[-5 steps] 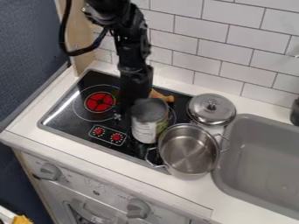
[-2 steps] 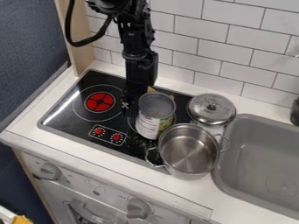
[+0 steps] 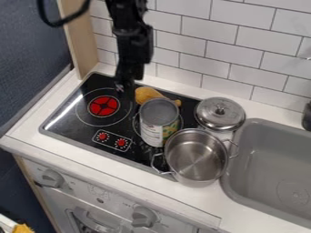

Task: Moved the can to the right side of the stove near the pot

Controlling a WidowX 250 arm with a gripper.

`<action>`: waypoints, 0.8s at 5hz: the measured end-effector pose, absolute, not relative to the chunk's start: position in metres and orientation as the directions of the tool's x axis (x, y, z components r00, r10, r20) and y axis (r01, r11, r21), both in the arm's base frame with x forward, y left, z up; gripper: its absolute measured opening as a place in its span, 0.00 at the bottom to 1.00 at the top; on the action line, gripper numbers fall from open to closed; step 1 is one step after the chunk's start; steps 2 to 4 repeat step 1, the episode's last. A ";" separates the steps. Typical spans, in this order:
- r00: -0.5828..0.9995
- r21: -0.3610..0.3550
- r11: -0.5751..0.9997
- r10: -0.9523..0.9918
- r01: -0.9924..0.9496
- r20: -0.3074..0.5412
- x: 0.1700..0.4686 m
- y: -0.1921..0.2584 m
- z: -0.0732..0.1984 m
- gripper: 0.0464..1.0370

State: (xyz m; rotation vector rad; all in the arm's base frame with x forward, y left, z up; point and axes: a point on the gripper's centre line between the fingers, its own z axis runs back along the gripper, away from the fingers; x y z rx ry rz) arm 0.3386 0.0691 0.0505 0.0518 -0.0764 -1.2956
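Gripper has lifted up-left, clear of the can | can upright on stove, right side, beside steel pot | grip: can't tell opening, can not held

Metal lid beside the grey sink

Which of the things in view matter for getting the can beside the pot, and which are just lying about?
For the job:
- can
- pot
- stove
- gripper

Just lying about:
- lid
- yellow-orange object behind the can
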 end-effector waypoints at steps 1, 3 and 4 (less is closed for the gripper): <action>0.288 0.117 0.291 -0.957 0.950 0.043 0.338 0.076 0.068 0.96; 0.288 0.117 0.291 -0.957 0.950 0.043 0.338 0.076 0.068 0.96; 0.288 0.117 0.291 -0.957 0.950 0.043 0.338 0.076 0.068 0.96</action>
